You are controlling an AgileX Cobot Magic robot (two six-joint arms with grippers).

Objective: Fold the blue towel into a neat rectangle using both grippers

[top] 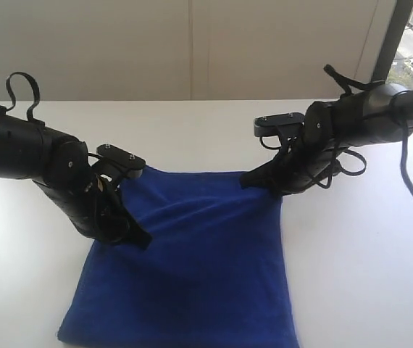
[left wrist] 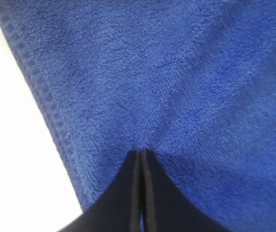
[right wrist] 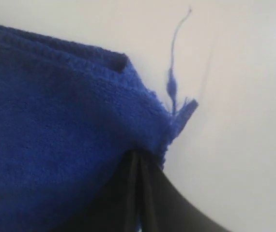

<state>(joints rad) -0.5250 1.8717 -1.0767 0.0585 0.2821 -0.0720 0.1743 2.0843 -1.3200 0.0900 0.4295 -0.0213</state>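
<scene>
White bench [top: 366, 275], near centre: blue towel [top: 206, 268] spread out. left gripper [top: 140, 239] fingers pinch cloth just inside left edge. right gripper [top: 250, 180] fingers pinch far right corner.

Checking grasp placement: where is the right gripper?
Exterior view, right side: the right gripper is shut on the far right corner of the blue towel, across from the left gripper.

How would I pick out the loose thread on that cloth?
Start at the white table and find the blue towel spread on it. Follow it to the corner pinched by the right arm's fingers; the loose thread curls off that corner, a thin blue strand against the white.
</scene>
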